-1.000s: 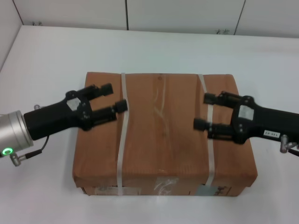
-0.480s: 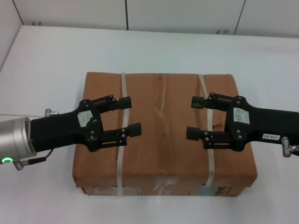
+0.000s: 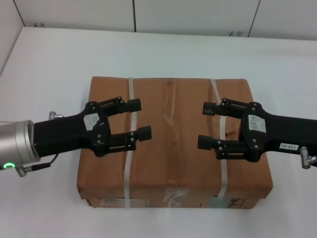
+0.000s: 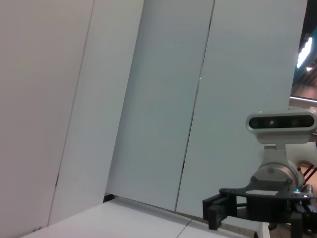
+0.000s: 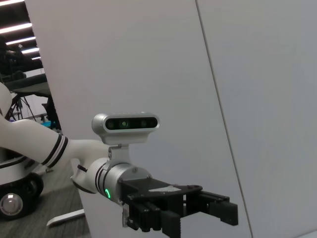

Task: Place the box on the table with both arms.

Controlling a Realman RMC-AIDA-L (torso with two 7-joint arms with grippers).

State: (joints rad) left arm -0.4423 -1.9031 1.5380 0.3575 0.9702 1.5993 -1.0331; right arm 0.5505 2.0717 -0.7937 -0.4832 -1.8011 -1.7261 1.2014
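Cardboard box (image 3: pixel 173 141) flat on table (image 3: pixel 59 59), labelled side toward robot; both grippers' fingers spread above

You are looking at a matt brown cardboard box (image 3: pixel 173 144) bound by two glossy white plastic straps (image 3: pixel 130 148), lying on a smooth white table (image 3: pixel 59 59). Matt black plastic left gripper (image 3: pixel 140 119) and right gripper (image 3: pixel 204 125) are hovering above.
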